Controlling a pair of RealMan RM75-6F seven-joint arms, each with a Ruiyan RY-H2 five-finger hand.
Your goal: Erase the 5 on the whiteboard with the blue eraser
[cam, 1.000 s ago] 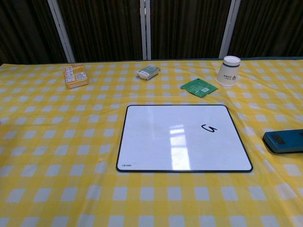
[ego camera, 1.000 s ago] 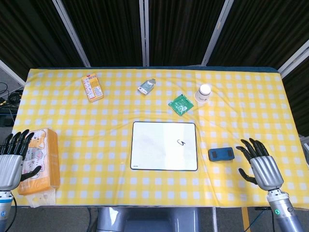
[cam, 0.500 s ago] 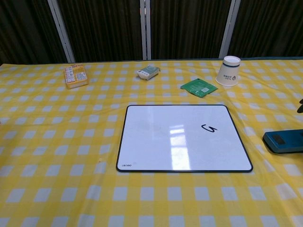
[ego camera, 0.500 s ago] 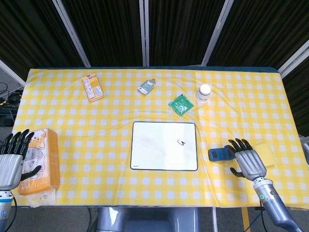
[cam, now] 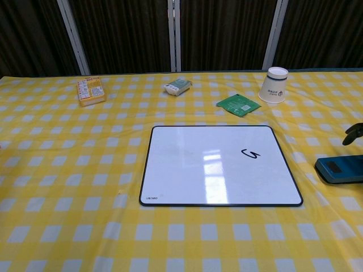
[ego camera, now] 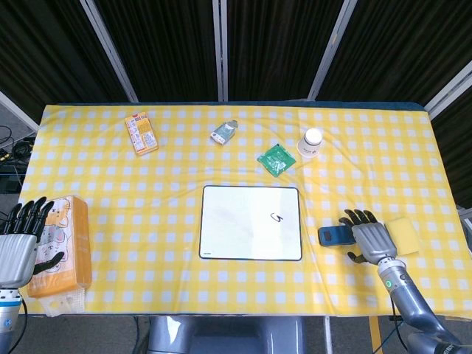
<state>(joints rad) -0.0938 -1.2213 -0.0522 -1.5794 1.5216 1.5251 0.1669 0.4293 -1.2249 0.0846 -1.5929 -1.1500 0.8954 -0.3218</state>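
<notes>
At the far left edge of the head view, the left hand (ego camera: 16, 247) hangs off the table's corner with its fingers spread apart and nothing in them, just beside an orange tissue pack (ego camera: 65, 247) printed with a cartoon animal. Further back on the yellow checked tablecloth (ego camera: 133, 206) lies a small orange box (ego camera: 141, 133), and to its right a pale wrapped packet (ego camera: 223, 133), tilted.

In the middle sits the whiteboard (ego camera: 251, 222), flat and square to the table edge; the 5 (ego camera: 277, 217) is written in black on its right half, closer to the right border than to the centre. Behind the board's right corner lies a green sachet (ego camera: 275, 158), and beyond that a white paper cup (ego camera: 312, 141) stands mouth-down.

Right of the board, near but not touching it, lies the blue eraser (ego camera: 337, 235) — in the chest view it shows at the right edge (cam: 342, 169), flat on the cloth. The right hand (ego camera: 371, 237) is just beside it, fingers apart and reaching over the eraser's right end; whether they touch it I cannot tell. It grips nothing. One dark fingertip shows in the chest view above the eraser. Just right of the hand lies a yellow sponge (ego camera: 405, 234), partly hidden by it.
</notes>
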